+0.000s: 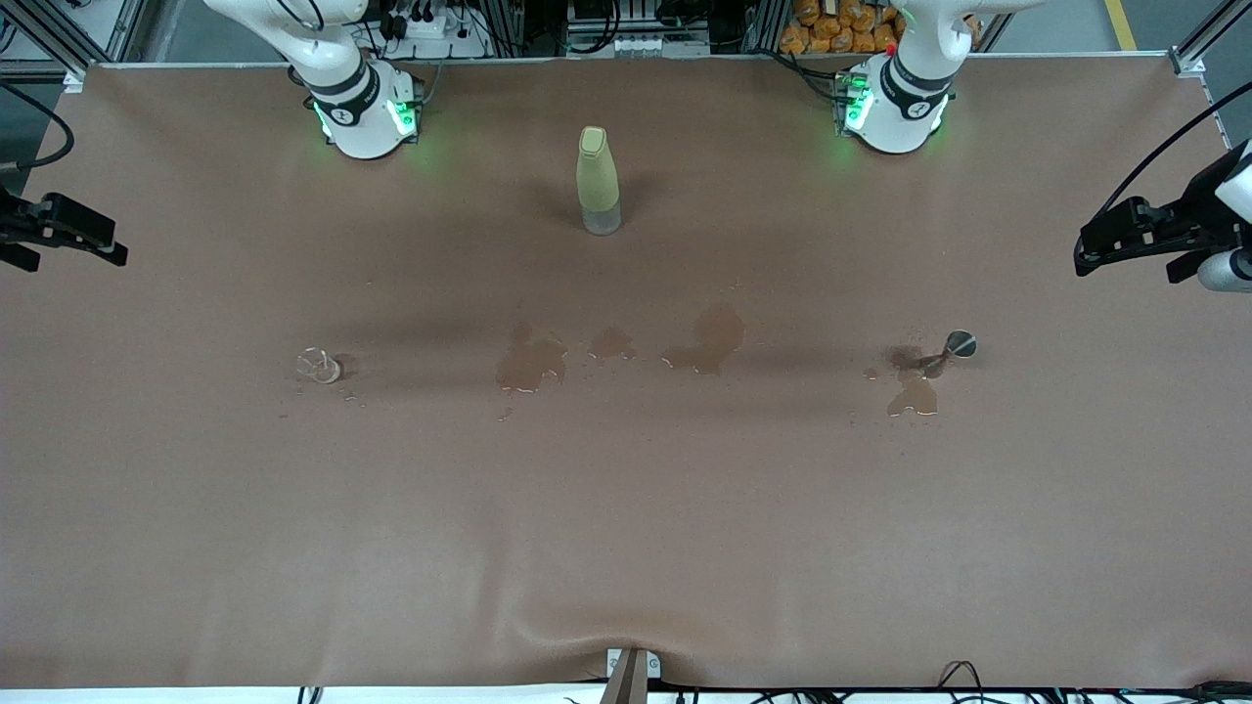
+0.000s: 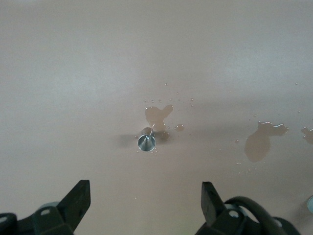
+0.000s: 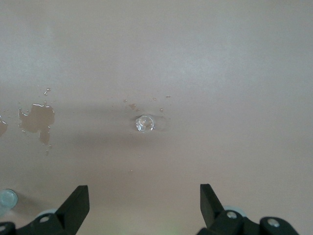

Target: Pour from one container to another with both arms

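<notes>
1. Lying nearest to the front camera, a wet patch [image 1: 914, 399] is seen on the brown table cover [image 1: 626, 548], toward the left arm's end.
2. A small metal funnel [image 1: 959, 343] is found just beside that patch, slightly farther from the camera; in the left wrist view it [image 2: 146, 142] is shown with its mouth upward.
3. A small clear glass [image 1: 319, 366] is placed toward the right arm's end, roughly level with the funnel and well apart from it.
4. Between the two, several puddles [image 1: 530, 364] are spread in a row.
5. A pale green bottle [image 1: 598, 180] is stood upright farther off, between the arm bases.
6. The left gripper [image 1: 1105, 246] is held over its table edge, jaws spread wide and empty.
7. The right gripper [image 1: 93, 244] is held likewise at its end, jaws apart, nothing gripped.
</notes>
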{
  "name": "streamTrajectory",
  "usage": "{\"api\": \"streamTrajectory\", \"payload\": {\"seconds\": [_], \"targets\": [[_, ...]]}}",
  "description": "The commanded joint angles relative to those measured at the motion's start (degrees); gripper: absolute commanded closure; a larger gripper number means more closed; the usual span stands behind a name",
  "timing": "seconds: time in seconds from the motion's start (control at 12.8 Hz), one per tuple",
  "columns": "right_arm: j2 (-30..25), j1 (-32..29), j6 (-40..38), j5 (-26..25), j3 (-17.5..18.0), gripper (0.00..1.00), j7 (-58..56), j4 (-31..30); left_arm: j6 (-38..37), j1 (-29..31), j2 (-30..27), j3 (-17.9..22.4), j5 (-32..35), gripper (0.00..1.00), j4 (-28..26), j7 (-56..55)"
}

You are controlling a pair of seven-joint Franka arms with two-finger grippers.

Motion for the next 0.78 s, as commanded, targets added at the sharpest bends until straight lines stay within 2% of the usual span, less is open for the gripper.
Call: {"api": "streamTrajectory", "payload": {"seconds": [0.0, 0.7], "targets": [[-1.2, 1.2, 0.4, -1.1, -0.7, 0.0, 1.2, -1.2, 0.5, 0.3, -1.0, -0.2, 0.2, 0.0, -0.9, -0.1], [-0.9, 0.8, 0.5, -1.1, -0.7, 0.0, 1.1, -1.0, 0.5, -0.2, -0.4, -0.3, 0.4, 0.0, -0.1, 0.6]]}}
